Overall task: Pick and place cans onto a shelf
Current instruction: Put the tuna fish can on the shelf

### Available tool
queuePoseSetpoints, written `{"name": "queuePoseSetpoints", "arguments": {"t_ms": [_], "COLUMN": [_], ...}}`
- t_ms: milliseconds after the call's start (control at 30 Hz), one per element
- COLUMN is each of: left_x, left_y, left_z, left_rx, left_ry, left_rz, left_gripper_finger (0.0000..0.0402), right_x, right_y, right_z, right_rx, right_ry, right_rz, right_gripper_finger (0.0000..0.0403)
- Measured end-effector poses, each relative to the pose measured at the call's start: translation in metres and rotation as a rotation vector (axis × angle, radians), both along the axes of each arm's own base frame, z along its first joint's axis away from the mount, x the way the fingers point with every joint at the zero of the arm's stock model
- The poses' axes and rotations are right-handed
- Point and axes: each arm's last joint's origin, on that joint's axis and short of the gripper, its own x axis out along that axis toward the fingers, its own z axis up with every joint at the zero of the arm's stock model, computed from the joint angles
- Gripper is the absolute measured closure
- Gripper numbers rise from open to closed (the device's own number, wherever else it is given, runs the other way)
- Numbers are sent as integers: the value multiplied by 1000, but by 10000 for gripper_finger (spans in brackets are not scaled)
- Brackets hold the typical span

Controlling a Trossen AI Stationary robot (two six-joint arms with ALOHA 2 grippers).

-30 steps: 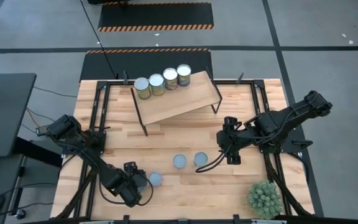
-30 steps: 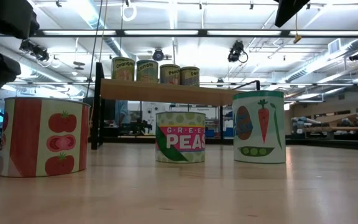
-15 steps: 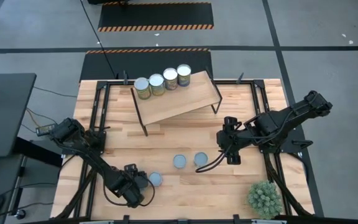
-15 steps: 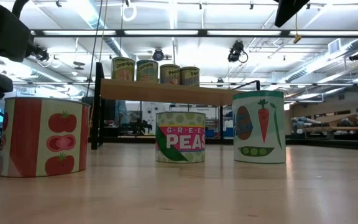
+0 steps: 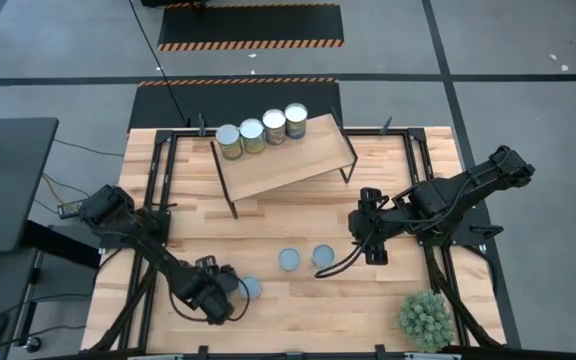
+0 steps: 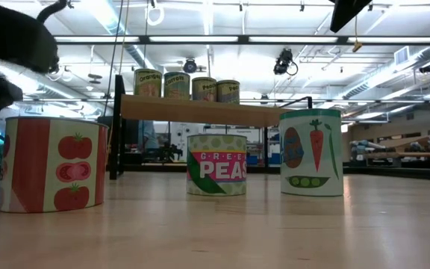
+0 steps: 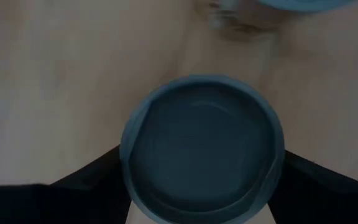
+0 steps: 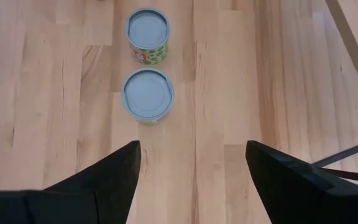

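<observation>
Near the table's front, left gripper (image 5: 230,291) straddles teal can (image 5: 251,289).

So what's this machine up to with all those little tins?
It is moving cans onto a shelf. Four taller cans already stand in a row on the shelf's board. Four shorter ones sit on the table. The left gripper is around the teal can at the table's front, its fingers on either side. The right gripper waits open, past the peas can and the vegetable can.

Dark jointed arms (image 5: 148,250), seemingly black cables.
</observation>
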Motion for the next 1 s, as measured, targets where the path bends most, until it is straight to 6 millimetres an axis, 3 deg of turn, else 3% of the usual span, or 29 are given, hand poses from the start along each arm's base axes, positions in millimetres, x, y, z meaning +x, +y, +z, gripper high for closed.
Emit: {"name": "queuePoseSetpoints", "arguments": {"t_ms": [233,400,667,1000], "left_x": [-3,5,43,77], "left_y": [38,74,116,196], "left_z": [40,69,116,149], "left_rx": [-7,-71,-68,81], "left_ry": [-1,-106,-287,-173], "left_rz": [98,210,170,279], "left_gripper_finger": [112,112,112,112], "right_x": [0,0,2,4], "right_y": [0,-1,-3,-2], "right_z": [0,0,1,1], "right_rx": [-13,-13,-6,-9], "right_ry": [2,1,-11,-30], "right_rz": [22,18,4,-1], "right_gripper_finger": [106,106,106,106]}}
